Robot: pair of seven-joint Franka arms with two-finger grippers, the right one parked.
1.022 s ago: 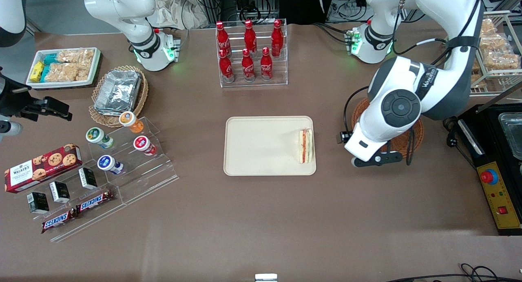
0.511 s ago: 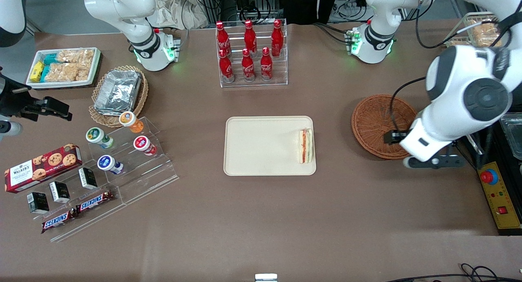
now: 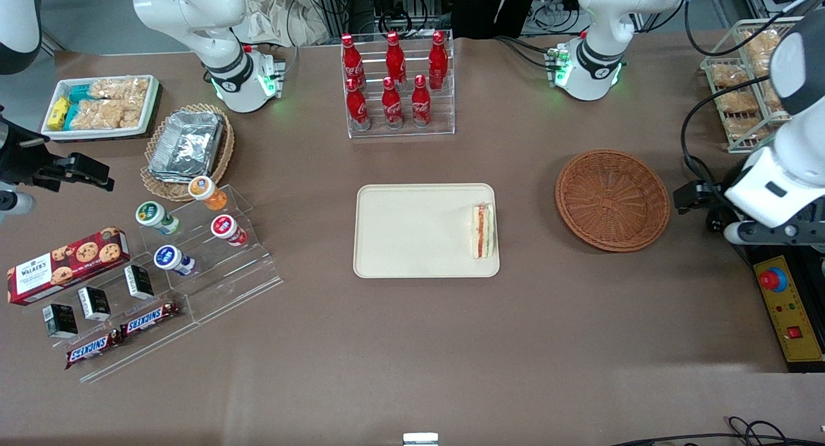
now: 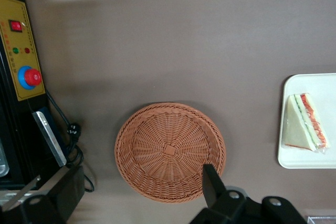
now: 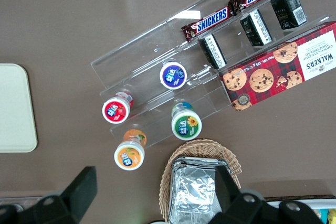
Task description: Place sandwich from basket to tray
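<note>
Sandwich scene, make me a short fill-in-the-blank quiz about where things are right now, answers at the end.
1. The sandwich lies on the ____.
2. The woven basket holds ____.
3. The gripper hangs between the basket and the yellow control box, at the ____ arm's end of the table.
4. The rack holds ____ red bottles.

Answers: tray; nothing; working; six

cola bottles (image 3: 393, 85) in clear rack | foil containers (image 3: 187, 143) in tan basket | Snickers bars (image 3: 122, 333) on acrylic stand

Woven wicker basket (image 3: 612, 199) (rough), smooth matt tray (image 3: 412, 230), glossy black hand (image 4: 131, 195)
</note>
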